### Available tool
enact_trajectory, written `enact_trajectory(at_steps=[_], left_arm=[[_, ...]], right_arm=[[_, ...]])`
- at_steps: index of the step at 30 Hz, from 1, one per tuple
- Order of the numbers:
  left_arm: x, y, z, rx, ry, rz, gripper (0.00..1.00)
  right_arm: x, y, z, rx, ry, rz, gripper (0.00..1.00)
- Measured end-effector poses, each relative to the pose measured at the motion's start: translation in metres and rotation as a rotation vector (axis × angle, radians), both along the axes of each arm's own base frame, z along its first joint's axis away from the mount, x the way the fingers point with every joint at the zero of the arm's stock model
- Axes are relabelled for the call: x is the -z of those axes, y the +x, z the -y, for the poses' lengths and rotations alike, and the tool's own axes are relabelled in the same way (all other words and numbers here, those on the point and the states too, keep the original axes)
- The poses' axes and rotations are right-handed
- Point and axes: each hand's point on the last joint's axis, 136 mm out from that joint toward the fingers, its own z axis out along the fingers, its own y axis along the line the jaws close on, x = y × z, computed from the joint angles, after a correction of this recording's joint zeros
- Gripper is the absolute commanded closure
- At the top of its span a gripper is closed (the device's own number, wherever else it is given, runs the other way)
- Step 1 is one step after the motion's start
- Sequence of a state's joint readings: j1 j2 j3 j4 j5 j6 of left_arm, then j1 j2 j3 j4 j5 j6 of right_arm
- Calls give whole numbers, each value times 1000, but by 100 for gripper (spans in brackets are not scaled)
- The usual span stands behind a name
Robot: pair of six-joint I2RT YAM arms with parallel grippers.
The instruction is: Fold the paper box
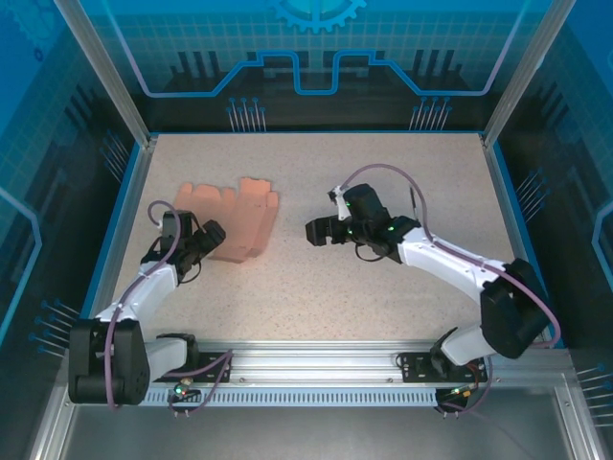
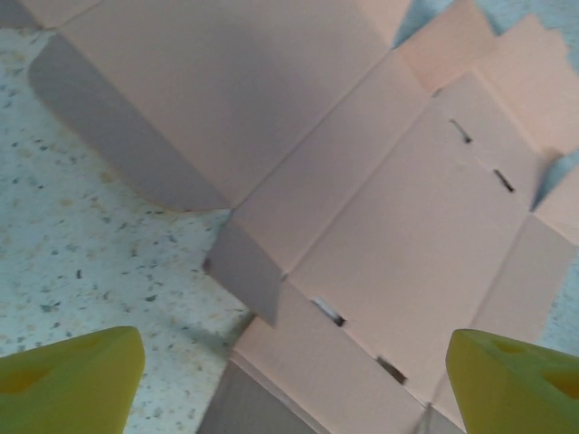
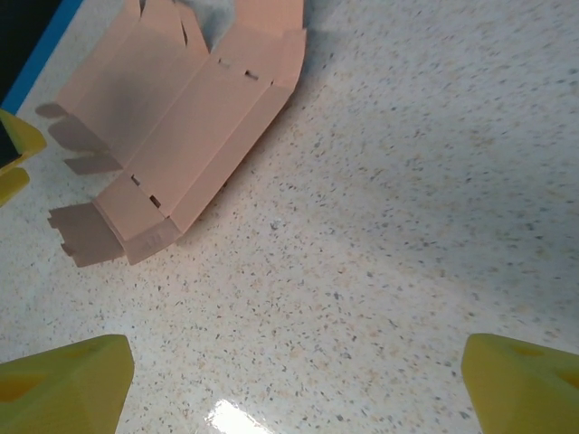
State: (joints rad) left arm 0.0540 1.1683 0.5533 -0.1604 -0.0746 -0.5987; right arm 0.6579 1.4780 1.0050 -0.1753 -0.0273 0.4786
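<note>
The paper box [image 1: 238,220] is a salmon-orange card cut-out, partly folded, lying on the left half of the speckled table. My left gripper [image 1: 211,237] is at its near-left edge. In the left wrist view the box [image 2: 389,226] spreads out with slots and raised flaps, and the left gripper [image 2: 294,384] stands open over its near corner, the yellow fingers [image 2: 72,384] wide apart. My right gripper [image 1: 316,230] hovers to the right of the box, apart from it. In the right wrist view the right gripper [image 3: 294,384] is open over bare table, the box [image 3: 172,127] at upper left.
The table [image 1: 383,278] is bounded by a blue rim [image 1: 129,192] with glass walls behind and at the sides. A metal rail [image 1: 316,364] carrying the arm bases runs along the near edge. The left gripper's yellow finger [image 3: 14,149] shows beside the box.
</note>
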Motion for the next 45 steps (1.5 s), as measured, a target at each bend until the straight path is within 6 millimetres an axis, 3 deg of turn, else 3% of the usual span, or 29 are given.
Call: enact_trajectory(at_steps=[6,12,17,25,32,38,41,45], left_arm=[[30,-2,-4,-22,-27,-94,31],[50,1,0,-31,-67,-135,45],[55,8,4,-29,-101,-137,59],[48,19,25,13,-171,-89,69],[48,14,79,134,-229,-87,70],[46,3,131,269,-244,-96,69],[46,0,139,291,-245,-101,65],[41,-1,134,288,-212,-98,54]], right_arm=[[13,9,-18,-26,-21,-30,5],[18,13,-23,-34,-28,-35,5],[28,11,-26,-48,-31,-64,6],[46,11,-33,-69,-38,-114,7],[46,16,-40,-82,-5,-130,9],[54,30,-28,-43,18,-159,15],[63,41,-26,-22,21,-187,21],[72,57,-39,-33,30,-205,27]])
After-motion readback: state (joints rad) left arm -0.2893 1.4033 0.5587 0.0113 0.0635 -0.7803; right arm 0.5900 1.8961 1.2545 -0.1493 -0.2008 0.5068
